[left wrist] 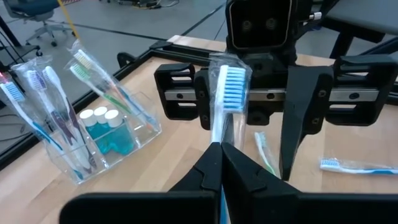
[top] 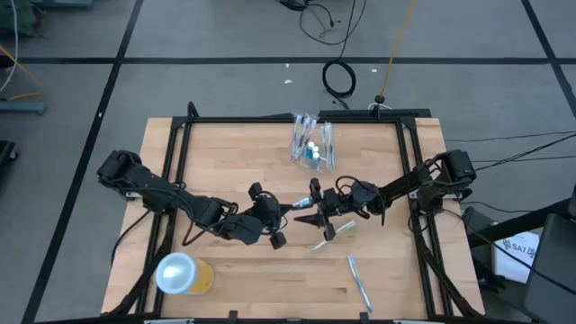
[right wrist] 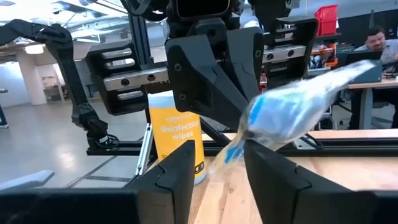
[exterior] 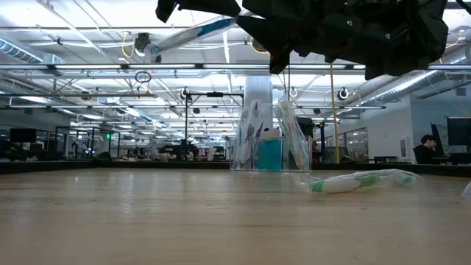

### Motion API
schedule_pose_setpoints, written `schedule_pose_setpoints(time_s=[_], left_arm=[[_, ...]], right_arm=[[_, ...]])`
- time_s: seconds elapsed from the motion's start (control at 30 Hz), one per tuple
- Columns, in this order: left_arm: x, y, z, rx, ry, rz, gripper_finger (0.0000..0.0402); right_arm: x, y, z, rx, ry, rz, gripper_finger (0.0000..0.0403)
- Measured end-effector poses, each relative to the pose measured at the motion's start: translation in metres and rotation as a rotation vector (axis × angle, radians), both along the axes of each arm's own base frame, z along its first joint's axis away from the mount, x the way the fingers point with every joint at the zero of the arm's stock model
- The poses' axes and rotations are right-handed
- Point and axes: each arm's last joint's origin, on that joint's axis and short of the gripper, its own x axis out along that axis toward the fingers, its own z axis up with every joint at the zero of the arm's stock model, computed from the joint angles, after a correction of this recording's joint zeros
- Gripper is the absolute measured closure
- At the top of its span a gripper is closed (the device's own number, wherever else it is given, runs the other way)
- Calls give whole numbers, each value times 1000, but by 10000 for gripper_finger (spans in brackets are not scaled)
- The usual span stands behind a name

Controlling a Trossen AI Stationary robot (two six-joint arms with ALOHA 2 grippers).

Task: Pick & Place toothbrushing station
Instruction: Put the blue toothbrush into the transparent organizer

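The left claw (left wrist: 219,163) is clenched on a wrapped, blue-bristled toothbrush (left wrist: 229,93), held at a slant directly before the right claw (right wrist: 217,165), whose fingers stand released around its wrapper. Beyond both, a clear holder (left wrist: 93,140) contains wrapped toothbrushes (left wrist: 53,102) and teal tubes (left wrist: 102,127).

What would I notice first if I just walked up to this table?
Probably the two dark arms meeting nose to nose over the middle of the table, with the left end effector pinching a wrapped blue toothbrush at a slant. Behind them, near the far edge, a clear organizer holds more toothbrushes and teal tubes.
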Motion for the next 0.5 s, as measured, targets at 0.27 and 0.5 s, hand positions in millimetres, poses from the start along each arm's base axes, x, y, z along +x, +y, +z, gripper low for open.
schedule_pose_setpoints(time_s=[0.27, 0.5], left_arm=[[0, 0, 0, 1, 5, -2, 392], [0, 0, -1, -8, 12, -20, 393]], right_arm=[[0, -1, 0, -10, -3, -5, 366], [0, -1, -1, -8, 8, -13, 396]])
